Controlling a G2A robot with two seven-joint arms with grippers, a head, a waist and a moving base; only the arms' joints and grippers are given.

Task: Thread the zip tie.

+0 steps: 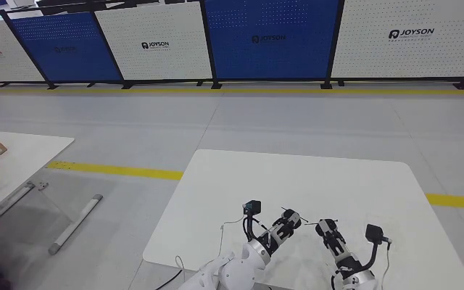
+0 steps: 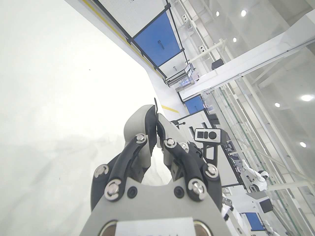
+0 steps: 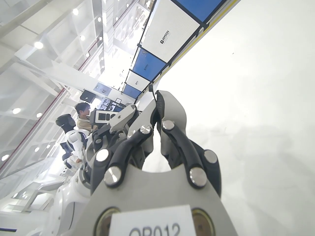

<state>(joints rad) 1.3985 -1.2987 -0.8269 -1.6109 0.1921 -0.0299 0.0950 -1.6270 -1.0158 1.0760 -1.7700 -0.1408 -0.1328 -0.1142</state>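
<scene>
The left tool is squeezed shut on the thin black plastic zip tie, and a short bit of the tie pokes out past its tips. The right tool is shut too. It pinches the tie near the small square head, which sticks out beyond the tips. In the top view both tools are close together over the flat white surface, near its 6 o'clock edge. The right tool is at 3 o'clock from the left one.
</scene>
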